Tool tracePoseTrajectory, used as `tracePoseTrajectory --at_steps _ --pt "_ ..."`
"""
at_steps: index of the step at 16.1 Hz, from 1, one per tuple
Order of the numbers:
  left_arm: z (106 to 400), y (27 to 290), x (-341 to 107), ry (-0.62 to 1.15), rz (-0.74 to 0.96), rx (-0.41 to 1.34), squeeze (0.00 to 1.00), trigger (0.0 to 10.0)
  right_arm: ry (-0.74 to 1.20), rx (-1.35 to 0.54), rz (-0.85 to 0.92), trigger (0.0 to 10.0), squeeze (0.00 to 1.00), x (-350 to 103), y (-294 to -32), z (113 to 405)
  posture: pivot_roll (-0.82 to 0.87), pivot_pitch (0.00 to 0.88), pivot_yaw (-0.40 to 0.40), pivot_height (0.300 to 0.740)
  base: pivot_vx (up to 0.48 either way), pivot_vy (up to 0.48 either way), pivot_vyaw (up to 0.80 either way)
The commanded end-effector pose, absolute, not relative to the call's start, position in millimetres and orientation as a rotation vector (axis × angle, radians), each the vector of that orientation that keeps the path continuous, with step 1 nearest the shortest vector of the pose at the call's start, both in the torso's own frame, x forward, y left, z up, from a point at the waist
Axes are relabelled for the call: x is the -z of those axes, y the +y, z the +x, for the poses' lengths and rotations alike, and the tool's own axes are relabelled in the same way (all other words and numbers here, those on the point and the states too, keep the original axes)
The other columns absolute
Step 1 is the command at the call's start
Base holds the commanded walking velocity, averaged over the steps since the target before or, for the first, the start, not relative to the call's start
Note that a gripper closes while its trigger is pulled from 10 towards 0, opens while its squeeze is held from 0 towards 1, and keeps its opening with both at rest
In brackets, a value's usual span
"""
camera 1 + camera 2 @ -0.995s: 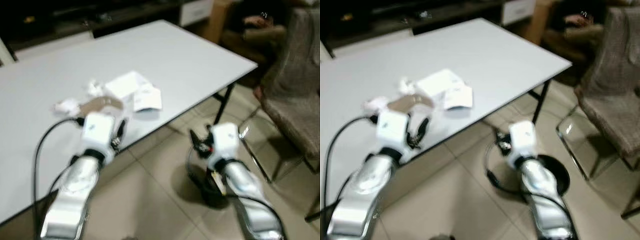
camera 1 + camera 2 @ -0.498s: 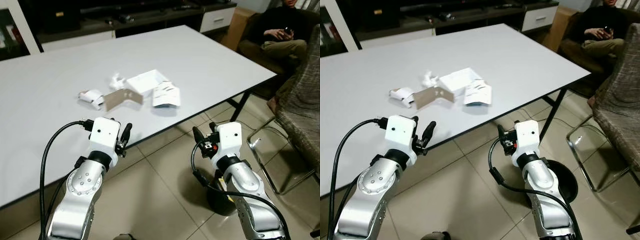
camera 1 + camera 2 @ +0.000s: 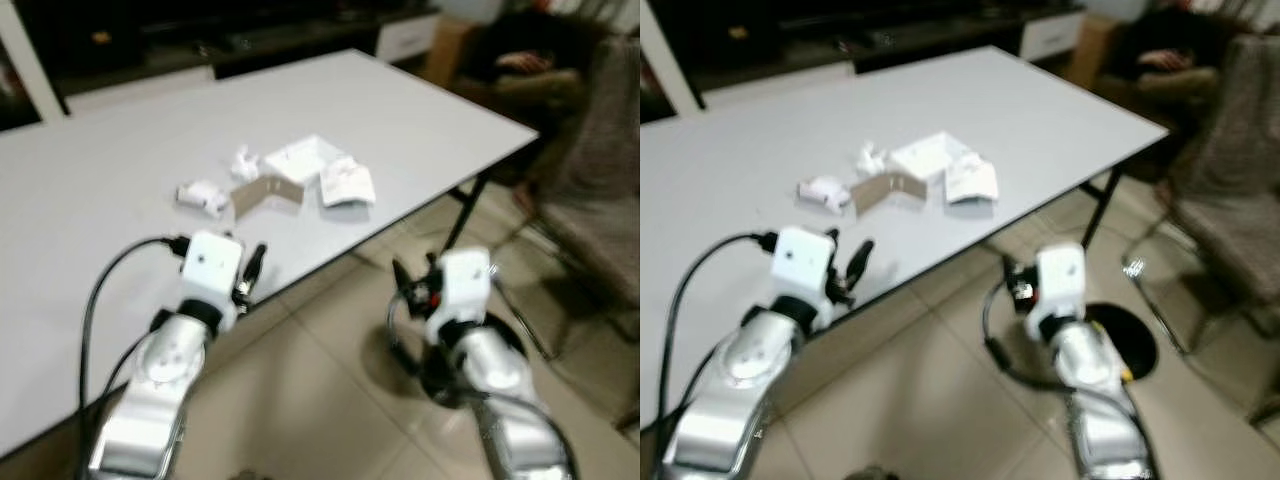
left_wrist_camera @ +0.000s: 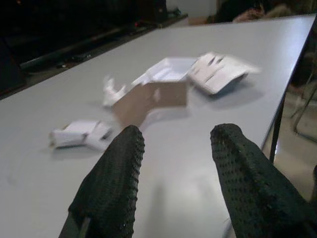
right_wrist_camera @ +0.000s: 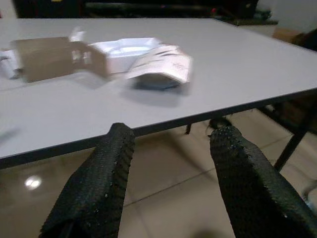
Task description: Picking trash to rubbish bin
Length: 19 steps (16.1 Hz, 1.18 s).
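On table [image 3: 90, 190]: crumpled white-and-brown trash [image 3: 283, 180]; both grippers' jaws wide, empty.

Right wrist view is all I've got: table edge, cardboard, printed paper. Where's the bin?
Observer: The black rubbish bin stands on the floor just off the table, near its leg.
Operator: Anything close to it?
Observer: A metal-framed chair stands on the bin's right side.
Operator: Left arm?
Observer: The left tool is at the table's near edge, pointed at the trash, fingers open and holding nothing.
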State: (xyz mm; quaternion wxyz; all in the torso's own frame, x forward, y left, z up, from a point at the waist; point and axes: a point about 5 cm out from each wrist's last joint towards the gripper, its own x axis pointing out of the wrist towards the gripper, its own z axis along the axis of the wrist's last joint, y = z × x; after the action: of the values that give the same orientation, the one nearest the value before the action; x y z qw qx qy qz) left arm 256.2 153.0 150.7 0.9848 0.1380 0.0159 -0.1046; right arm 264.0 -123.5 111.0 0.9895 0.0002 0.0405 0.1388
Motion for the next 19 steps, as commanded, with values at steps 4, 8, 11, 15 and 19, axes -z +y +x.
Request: tracePoseTrajectory --at_steps 4,8,11,15,19 --pt "254 150 -153 0.018 0.302 0.242 0.0 10.0 0.068 -0.266 -0.002 10.0 0.0 -115 -128 266 0.0 0.058 -0.035 0.74 0.0 0.165 0.0" --pt "254 148 -153 0.027 0.291 0.254 0.0 10.0 0.064 -0.26 -0.004 10.0 0.0 -116 -130 267 -0.01 0.055 -0.03 0.74 0.0 -0.48 0.0" --pt "260 147 -160 -0.001 0.205 0.211 0.0 10.0 0.053 -0.256 -0.019 10.0 0.0 -121 -133 270 -0.02 0.046 -0.028 0.74 0.0 0.0 0.0" --pt "264 149 -166 -0.035 0.15 0.192 0.0 10.0 0.023 -0.276 -0.051 10.0 0.0 -130 -131 275 -0.02 0.036 -0.033 0.74 0.06 0.0 0.0" --pt "265 148 -166 -0.038 0.144 0.196 0.0 10.0 0.02 -0.299 -0.052 10.0 0.0 -132 -128 278 -0.01 0.026 -0.047 0.74 0.325 0.0 0.0"
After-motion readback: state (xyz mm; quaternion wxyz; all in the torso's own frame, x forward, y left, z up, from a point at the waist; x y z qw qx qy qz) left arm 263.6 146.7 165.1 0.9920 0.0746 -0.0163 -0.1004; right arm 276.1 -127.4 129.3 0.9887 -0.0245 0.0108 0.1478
